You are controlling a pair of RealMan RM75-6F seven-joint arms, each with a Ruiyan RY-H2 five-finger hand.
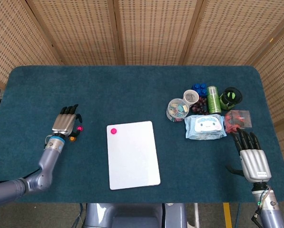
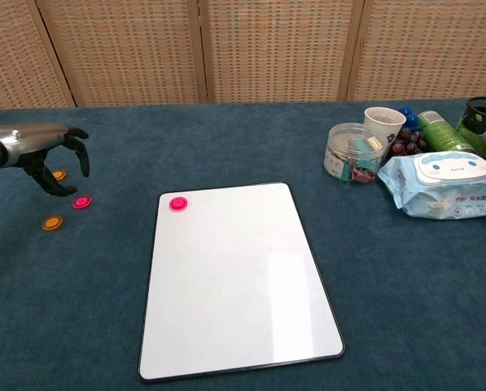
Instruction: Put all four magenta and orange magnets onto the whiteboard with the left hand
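Left hand: held low over the table, fingers loosely curled and apart, nothing gripped. Magenta magnet and two orange magnets are found on the cloth just beside its fingertips, off the whiteboard. A second magenta magnet is seated on the board's far-left corner, well to the hand's right. Right hand: flat, fingers extended, empty, near a wet-wipes pack.

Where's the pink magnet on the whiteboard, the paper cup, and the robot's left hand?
pink magnet (image 2: 178, 204), chest view, its top face
paper cup (image 2: 383, 124), chest view, its side wall
left hand (image 1: 64, 124), head view, back of the hand
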